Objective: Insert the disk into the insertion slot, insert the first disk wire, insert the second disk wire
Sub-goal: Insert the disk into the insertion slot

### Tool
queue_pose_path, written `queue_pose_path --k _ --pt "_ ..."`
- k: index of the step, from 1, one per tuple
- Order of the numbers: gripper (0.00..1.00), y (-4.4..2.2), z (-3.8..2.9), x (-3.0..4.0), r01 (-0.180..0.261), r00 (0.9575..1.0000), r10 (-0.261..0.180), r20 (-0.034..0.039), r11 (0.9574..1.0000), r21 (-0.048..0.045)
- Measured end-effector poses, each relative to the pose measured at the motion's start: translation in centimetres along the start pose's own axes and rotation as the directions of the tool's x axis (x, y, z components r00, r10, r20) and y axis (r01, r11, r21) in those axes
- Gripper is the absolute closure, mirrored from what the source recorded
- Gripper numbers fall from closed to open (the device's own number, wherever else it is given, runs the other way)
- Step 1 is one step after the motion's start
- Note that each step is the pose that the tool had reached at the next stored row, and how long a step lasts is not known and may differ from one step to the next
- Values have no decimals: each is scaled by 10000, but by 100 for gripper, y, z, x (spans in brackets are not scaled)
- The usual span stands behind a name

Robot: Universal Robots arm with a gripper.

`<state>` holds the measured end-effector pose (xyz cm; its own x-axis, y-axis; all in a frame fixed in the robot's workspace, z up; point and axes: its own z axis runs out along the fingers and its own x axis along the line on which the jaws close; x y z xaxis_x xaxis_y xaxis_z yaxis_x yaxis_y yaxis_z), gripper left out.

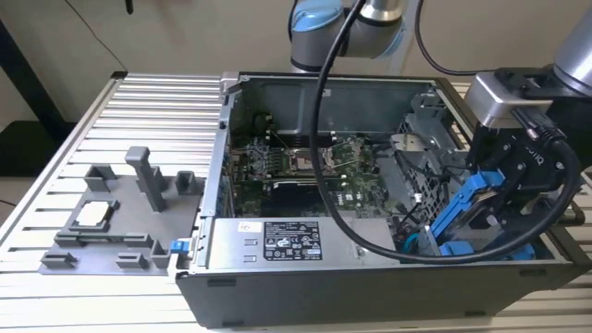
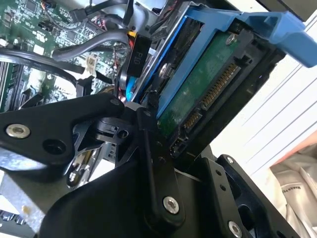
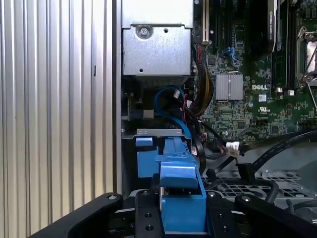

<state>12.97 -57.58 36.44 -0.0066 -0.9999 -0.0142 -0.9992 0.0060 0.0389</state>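
Open computer case (image 1: 324, 295) sits on a slatted table (image 1: 157, 118) at the centre of the exterior view. The arm comes down at the exterior view's right.

- Gripper (image 1: 490, 207), lower right of the exterior view: clamped on the disk (image 1: 459, 211), gripping it by its blue carrier. In the first wrist view the black fingers (image 3: 145, 215) press against both sides of the carrier.
- Disk is held tilted, with its upper end leaning toward the exterior view's right. It is inside the case's lower right corner. In the second wrist view its green circuit board (image 2: 198, 84) and connector edge face the camera.
- Insertion slot (image 3: 146, 161), with blue fittings, lies just beyond the carrier in the first wrist view. The disk is not seated in it. Cannot tell whether the lower edge touches the fittings.
- Power-supply box (image 1: 287, 239) stands along the case's near wall, with the motherboard (image 1: 296, 163) behind it.
- A black cable (image 1: 318, 132) loops from the arm across the case to the gripper.
- A grey fixture (image 1: 111, 222) stands on the table at the exterior view's left, right beside the case.
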Motion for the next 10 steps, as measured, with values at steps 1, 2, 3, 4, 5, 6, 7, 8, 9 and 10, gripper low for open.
queue_pose_path --k 1,2,3,4,5,6,7,8,9,10 --pt "67 0 0 0 -1 10000 1 -4 10000 0" --pt "67 0 0 0 0 10000 0 -5 10000 0" --pt "67 0 0 0 0 10000 0 -7 10000 0" --pt "67 0 0 0 0 10000 0 -9 10000 0" --pt "66 0 0 1 0 10000 0 -11 10000 0" --pt "60 0 0 0 0 10000 0 -9 10000 0" --pt "60 0 1 0 0 10000 0 -9 10000 0" --pt "60 0 -3 0 0 10000 0 -9 10000 0" --pt "53 0 -15 0 0 10000 0 -12 10000 -1" --pt "53 2 -36 0 -2 10000 2 -22 10000 -3"
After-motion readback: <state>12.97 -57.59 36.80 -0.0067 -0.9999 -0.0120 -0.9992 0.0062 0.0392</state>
